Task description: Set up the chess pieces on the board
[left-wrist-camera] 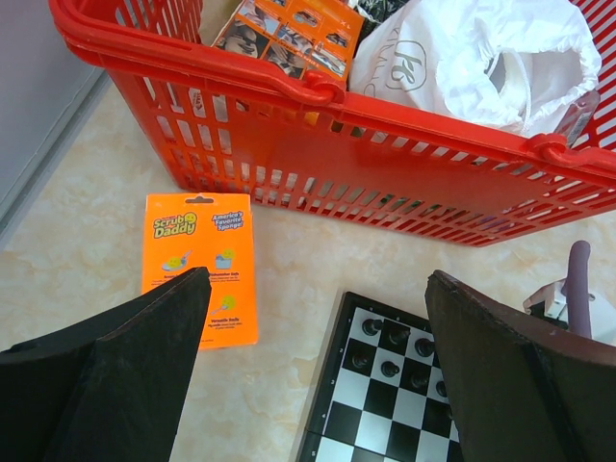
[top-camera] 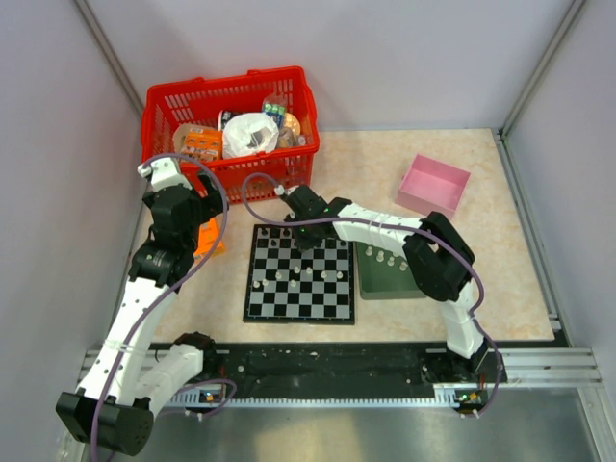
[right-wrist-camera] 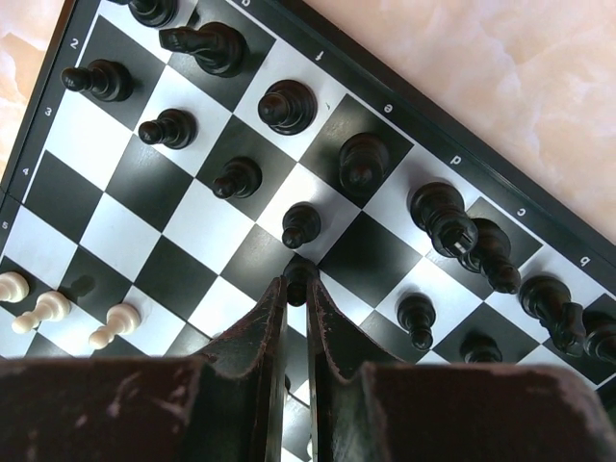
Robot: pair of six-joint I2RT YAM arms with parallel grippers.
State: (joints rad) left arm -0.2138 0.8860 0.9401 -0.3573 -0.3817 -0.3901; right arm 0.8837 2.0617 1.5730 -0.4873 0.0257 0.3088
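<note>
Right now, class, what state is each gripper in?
Left gripper: open, holding nothing.
Right gripper: closed on a black chess piece.

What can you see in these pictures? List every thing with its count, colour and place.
Board: one, checkered, centre.
Black pieces: over a dozen, board's far rows.
Tray: one, dark green, right of board.
White pieces: several, mid-board and tray.
Basket: one, red, far left, holding a white bag.
Sponge packet: one, orange, beside basket.
Box: one, pink, far right.
Left gripper: one, black, open, near basket.
Right gripper: one, black, shut on a black piece.
</note>
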